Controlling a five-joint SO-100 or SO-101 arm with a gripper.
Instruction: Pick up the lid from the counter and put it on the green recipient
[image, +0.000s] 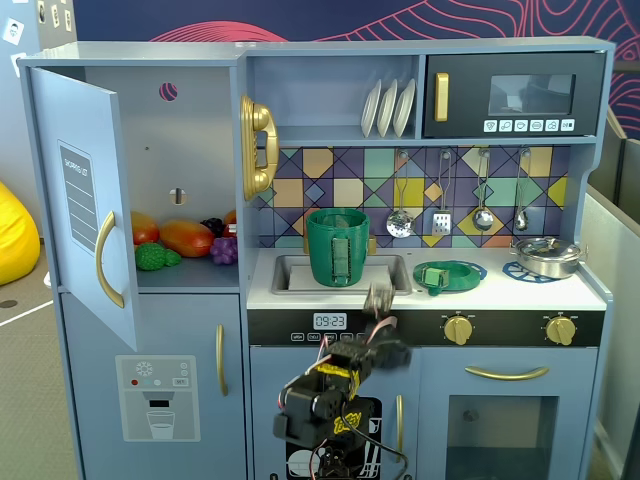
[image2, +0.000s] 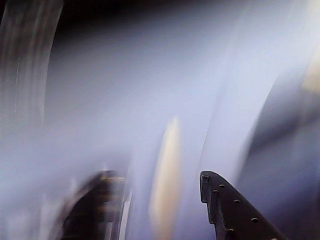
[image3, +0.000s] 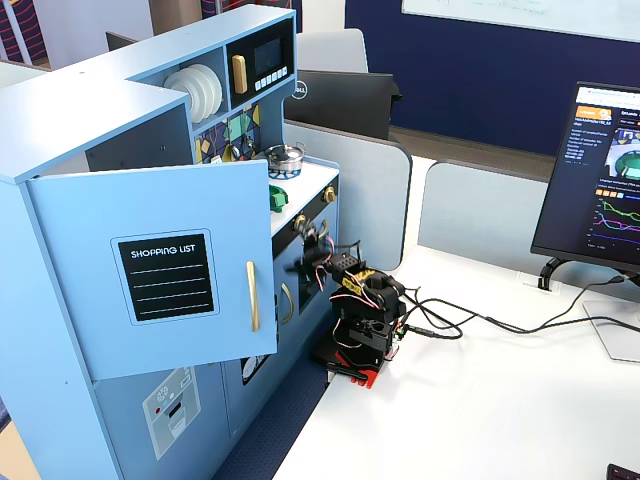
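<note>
meanwhile the lid (image: 449, 275) lies up-right of the tool (image: 379, 296).

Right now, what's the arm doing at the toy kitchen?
Nothing is held yet. The gripper is raised in front of the counter edge, blurred with motion, so whether it is open can't be told. The lid lies flat on the counter, right of the sink in a fixed view. The green recipient stands upright in the sink, uncovered. A silver pan sits on the far right burner. The wrist view is too smeared to read.
</note>
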